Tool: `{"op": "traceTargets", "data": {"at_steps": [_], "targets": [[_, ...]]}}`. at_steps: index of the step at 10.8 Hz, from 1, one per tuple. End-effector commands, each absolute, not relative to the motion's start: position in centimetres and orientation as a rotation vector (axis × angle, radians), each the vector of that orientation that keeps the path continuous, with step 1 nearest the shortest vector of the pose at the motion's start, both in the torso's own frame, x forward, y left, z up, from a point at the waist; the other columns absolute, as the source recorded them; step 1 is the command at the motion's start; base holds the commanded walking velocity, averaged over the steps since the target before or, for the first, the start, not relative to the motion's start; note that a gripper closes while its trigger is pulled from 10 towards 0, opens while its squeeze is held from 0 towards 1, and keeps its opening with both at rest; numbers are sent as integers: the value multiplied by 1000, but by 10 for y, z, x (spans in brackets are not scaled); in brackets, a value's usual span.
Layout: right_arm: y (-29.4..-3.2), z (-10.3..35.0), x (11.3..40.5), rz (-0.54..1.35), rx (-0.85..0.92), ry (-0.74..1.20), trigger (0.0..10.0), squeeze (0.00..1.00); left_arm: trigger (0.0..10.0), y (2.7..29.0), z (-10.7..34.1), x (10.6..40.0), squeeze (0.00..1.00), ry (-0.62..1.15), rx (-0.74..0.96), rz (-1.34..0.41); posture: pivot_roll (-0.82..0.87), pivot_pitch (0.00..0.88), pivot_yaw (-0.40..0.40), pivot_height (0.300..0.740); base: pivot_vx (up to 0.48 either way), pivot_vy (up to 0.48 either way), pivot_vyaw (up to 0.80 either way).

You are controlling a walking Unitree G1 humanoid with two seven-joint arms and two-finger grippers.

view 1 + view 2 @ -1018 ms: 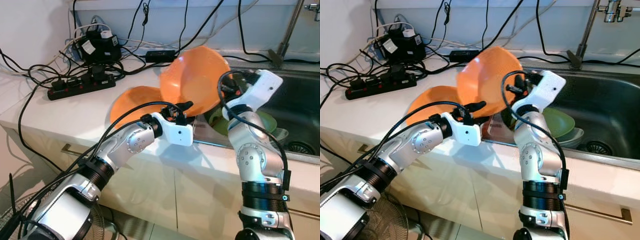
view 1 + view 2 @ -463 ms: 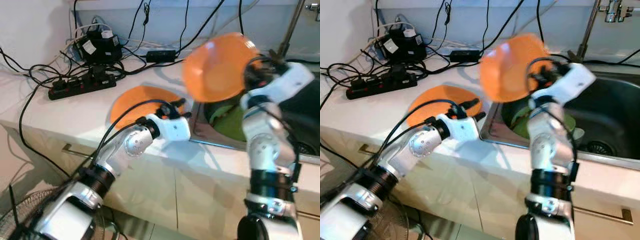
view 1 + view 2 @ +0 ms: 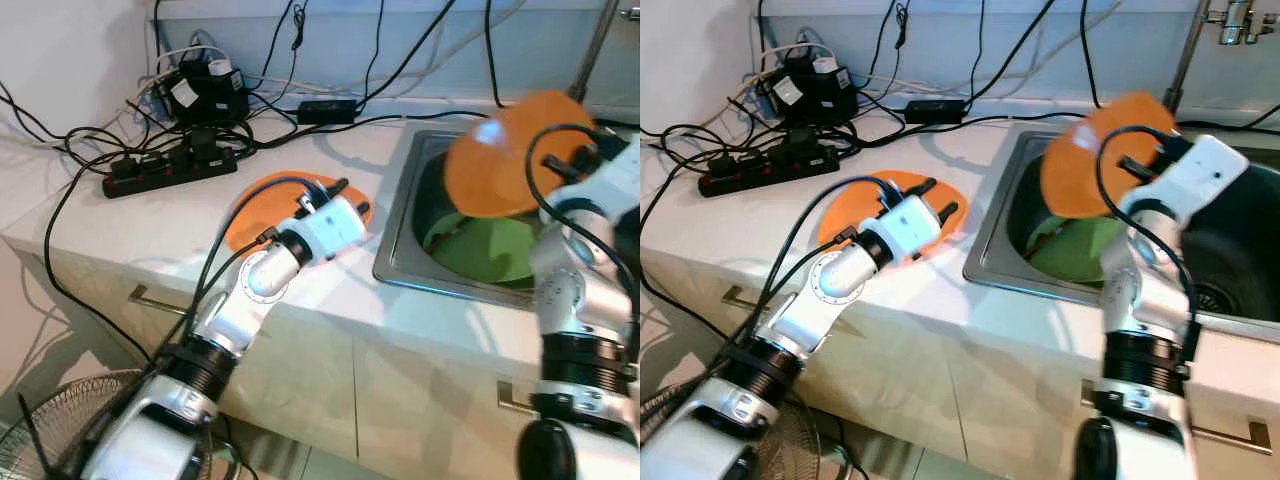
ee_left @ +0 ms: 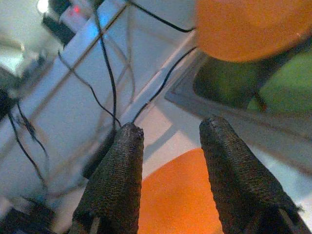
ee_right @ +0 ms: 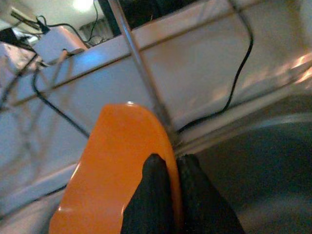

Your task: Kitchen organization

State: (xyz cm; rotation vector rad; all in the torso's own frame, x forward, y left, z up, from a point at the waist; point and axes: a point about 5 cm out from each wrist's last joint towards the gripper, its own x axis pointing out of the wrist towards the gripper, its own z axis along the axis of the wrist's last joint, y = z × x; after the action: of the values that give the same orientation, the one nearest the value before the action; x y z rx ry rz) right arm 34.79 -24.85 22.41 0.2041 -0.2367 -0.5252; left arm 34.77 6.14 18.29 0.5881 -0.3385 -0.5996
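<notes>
Right wrist view shows your right gripper [image 5: 168,168] pinching the rim of the round orange plastic bowl [image 3: 1095,160], held over the steel sink [image 3: 1000,225]. Left gripper [image 4: 168,131] hovers, fingers apart, over the flat orange plate [image 3: 845,212]. Next, I'd say, lower that bowl gently onto the green dishes [image 3: 1080,245].

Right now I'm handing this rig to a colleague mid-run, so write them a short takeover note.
Right gripper: shut on the rim of an orange bowl, held tilted in the air above the sink.
Left gripper: open, holding nothing, hovering over the orange plate.
Things: the plate lies flat on the counter just left of the sink; green dishes sit in the basin.
Done: the bowl is lifted off the counter and sits over the sink.
Left: set the bowl down, likely in the basin, then deal with the plate. Mind the power strip and cables behind.
</notes>
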Motion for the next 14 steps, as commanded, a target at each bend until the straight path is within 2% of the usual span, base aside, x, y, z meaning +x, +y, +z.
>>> {"op": "traceTargets", "data": {"at_steps": [1,3,5,8,12,13,14], "targets": [[-246,224,348,-531,132,-248,10000,0,10000,70,181,349,0,-283,487,-583,55,0,121,740,0,0,0],[-245,212,352,-523,-50,-189,10000,0,10000,71,175,347,0,-155,155,-587,54,0,122,740,0,0,0],[-237,195,357,-462,-180,-113,10000,0,10000,66,169,341,0,-42,5,-685,60,0,119,740,0,0,0],[-233,175,361,-419,-233,-9,10000,0,10000,61,167,333,0,22,-10,-764,61,0,117,740,0,0,0],[-227,168,363,-377,-236,17,10000,0,10000,60,170,329,0,47,-15,-788,62,0,116,740,0,0,0],[-225,166,364,-365,-231,20,10000,737,10000,60,170,329,0,50,-15,-790,62,0,117,740,0,0,0],[-225,166,364,-364,-231,21,10000,961,10000,60,171,329,0,50,-17,-792,62,0,117,740,0,0,0]]}}
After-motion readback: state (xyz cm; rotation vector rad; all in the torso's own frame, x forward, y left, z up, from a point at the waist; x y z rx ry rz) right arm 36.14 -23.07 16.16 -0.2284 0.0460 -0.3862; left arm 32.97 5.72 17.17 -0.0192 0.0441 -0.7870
